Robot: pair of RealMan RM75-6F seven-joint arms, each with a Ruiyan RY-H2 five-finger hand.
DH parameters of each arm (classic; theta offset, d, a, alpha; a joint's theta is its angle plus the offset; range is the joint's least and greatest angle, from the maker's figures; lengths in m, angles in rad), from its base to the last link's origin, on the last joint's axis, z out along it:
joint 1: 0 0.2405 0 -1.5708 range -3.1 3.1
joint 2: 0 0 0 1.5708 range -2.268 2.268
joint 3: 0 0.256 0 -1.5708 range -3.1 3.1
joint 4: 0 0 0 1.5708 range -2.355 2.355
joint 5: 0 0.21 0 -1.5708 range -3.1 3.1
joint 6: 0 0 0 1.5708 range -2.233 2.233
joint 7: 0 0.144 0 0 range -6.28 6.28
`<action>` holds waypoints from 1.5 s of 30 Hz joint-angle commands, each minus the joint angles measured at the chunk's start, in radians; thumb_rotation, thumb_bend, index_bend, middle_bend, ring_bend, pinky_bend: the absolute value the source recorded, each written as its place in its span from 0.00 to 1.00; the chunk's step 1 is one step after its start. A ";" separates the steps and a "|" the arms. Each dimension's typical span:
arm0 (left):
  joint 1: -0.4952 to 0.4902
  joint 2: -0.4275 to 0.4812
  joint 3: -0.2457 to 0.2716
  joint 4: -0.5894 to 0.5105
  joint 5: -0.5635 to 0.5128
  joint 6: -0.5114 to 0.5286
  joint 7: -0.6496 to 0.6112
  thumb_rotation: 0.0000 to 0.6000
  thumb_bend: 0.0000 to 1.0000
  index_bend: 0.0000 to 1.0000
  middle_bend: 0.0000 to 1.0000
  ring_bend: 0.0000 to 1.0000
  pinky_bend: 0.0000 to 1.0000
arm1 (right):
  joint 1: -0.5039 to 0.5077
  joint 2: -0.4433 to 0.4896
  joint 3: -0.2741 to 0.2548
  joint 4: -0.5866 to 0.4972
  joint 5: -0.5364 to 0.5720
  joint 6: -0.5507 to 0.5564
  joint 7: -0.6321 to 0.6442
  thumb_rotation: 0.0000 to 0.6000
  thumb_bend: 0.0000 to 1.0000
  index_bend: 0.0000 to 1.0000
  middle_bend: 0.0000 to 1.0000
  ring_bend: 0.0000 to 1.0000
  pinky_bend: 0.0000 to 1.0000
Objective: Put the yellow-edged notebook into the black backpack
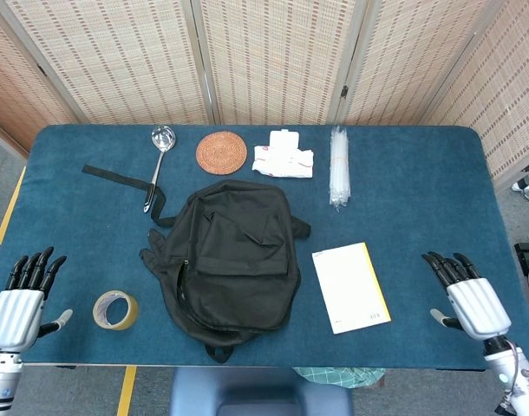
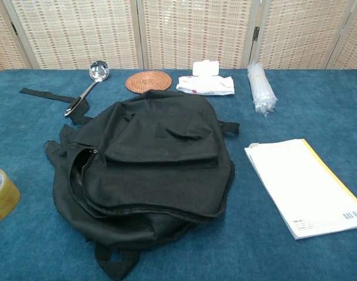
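Paper is what I see most on the flat white notebook with the yellow edge (image 1: pixel 351 287): a white cover, a thin yellow strip down its right side, and small print with a bar code at one near corner. It lies flat on the blue cloth table (image 1: pixel 421 182), at about 3 o'clock from the soft black backpack (image 1: pixel 228 258), near it but not touching. The backpack lies flat in the middle with its zipper partly open on the left side.

My head view shows both hands. My left hand (image 1: pixel 22 295) is at 9 o'clock of the table's near edge, fingers apart, holding nothing. My right hand (image 1: pixel 466 295) is at 3 o'clock of the notebook, fingers spread, holding nothing. My chest view shows no hands, but it shows the bar code and the zipper better.

At 12 o'clock lie a shiny metal ladle (image 1: pixel 158 159), a round brown woven mat (image 1: pixel 221 152), a white wipes pack (image 1: pixel 284 159) and a clear plastic bundle (image 1: pixel 338 166). A roll of yellow tape (image 1: pixel 115 309) sits at 9 o'clock of the backpack.
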State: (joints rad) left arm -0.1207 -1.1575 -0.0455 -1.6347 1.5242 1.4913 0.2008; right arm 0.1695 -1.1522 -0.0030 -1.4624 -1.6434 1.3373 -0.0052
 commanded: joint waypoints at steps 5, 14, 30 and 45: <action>0.005 0.001 0.004 -0.004 0.000 0.004 0.004 1.00 0.23 0.14 0.04 0.07 0.00 | 0.083 -0.116 -0.017 0.158 -0.027 -0.103 0.009 1.00 0.20 0.09 0.15 0.19 0.13; 0.005 -0.001 0.006 -0.019 -0.001 0.002 0.018 1.00 0.23 0.14 0.04 0.07 0.00 | 0.136 -0.226 -0.043 0.329 -0.053 -0.151 0.071 1.00 0.20 0.10 0.15 0.19 0.13; 0.010 -0.008 0.008 -0.017 -0.007 0.003 0.015 1.00 0.23 0.14 0.04 0.07 0.00 | 0.180 -0.330 -0.071 0.465 -0.075 -0.145 0.116 1.00 0.20 0.10 0.15 0.18 0.13; 0.013 -0.014 0.012 -0.002 -0.013 -0.002 -0.001 1.00 0.23 0.14 0.04 0.07 0.00 | 0.222 -0.378 -0.087 0.434 -0.104 -0.129 0.088 1.00 0.20 0.10 0.15 0.18 0.13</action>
State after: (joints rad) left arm -0.1074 -1.1711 -0.0338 -1.6369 1.5108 1.4896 0.2000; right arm 0.3888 -1.5271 -0.0898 -1.0261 -1.7449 1.2057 0.0846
